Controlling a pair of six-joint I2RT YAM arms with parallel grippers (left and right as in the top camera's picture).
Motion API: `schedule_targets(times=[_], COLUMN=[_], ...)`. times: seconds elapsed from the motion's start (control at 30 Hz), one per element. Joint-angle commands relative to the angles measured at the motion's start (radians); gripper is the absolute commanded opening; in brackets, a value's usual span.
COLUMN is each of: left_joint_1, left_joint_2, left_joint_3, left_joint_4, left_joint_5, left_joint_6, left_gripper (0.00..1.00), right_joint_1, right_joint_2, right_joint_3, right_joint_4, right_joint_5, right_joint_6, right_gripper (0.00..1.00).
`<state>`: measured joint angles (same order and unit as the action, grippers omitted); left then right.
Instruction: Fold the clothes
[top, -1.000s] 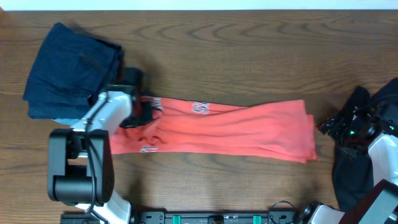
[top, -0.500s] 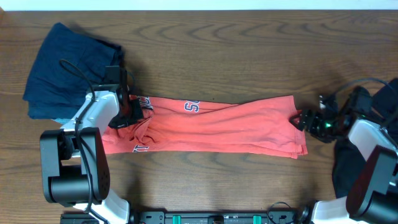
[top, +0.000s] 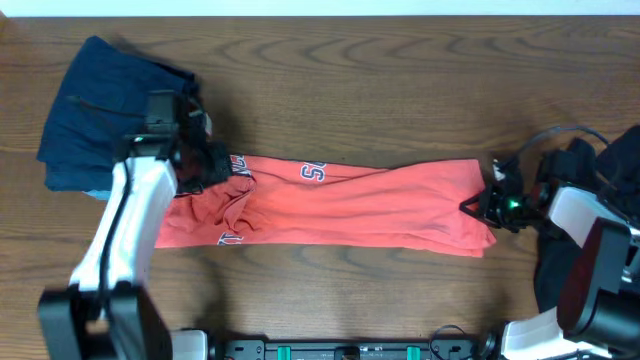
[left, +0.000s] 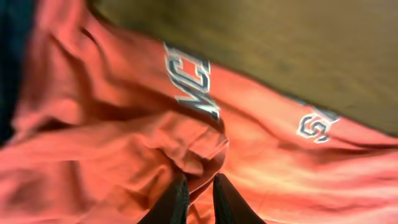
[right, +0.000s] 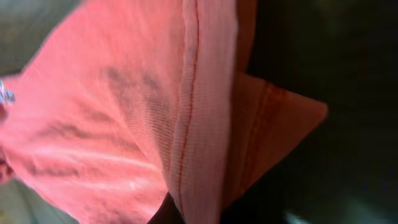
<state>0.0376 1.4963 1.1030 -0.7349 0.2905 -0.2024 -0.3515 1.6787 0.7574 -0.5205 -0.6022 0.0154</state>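
Note:
The clothes' coral-red T-shirt (top: 350, 205) lies as a long strip across the wooden table (top: 380, 90), with white-and-navy lettering (left: 193, 87) near its left end. My left gripper (top: 210, 165) (left: 200, 194) is over that crumpled left end. Its dark fingers (left: 177, 202) stand a narrow gap apart, and the shirt lies well below their tips. My right gripper (top: 482, 207) (right: 199, 214) is shut on the stitched hem (right: 193, 124) at the shirt's right end. A navy garment (top: 110, 110) is piled at the back left.
A black garment (top: 610, 160) lies at the table's right edge, under and behind the right arm. The navy pile sits just behind the left gripper. The arm bases stand along the front edge.
The right gripper has moved in to the shirt's right end and shut on the hem. The left arm has risen and moved slightly back, and its jaws have parted slightly.

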Motion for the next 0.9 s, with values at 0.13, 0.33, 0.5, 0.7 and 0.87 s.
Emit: schedule_targets(times=[0.13,0.33,0.5,0.7,0.87], left_joint_1=[-0.002,-0.002,-0.002,-0.002,-0.002], left_joint_2=[-0.16,-0.193,-0.192,-0.192,-0.192], left_joint_3=[0.016,0.016,0.016,0.016,0.016], left_joint_4=[-0.013,-0.013,-0.023,-0.029,-0.029], left_joint_5=[0.019,0.019,0.019,0.019,0.019], left_joint_6=[0.014,0.014,0.014,0.014,0.014], left_gripper=[0.17,0.17,0.17,0.17,0.17], right_joint_1=[-0.078,0.032,0.174,0.369,0.504], right_joint_2=[-0.236,-0.327,-0.331,-0.33,-0.325], right_joint_3=[0.09,0.098,0.099,0.099,0.099], right_joint_4=[-0.124,-0.207,-0.24,-0.185,-0.151], right_joint_5=[0.216,0.315,0.314,0.31,0.333], right_joint_6=[0.078,0.158,0.235,0.277,0.307], right_gripper=[0.01,0.01,0.01,0.01,0.08])
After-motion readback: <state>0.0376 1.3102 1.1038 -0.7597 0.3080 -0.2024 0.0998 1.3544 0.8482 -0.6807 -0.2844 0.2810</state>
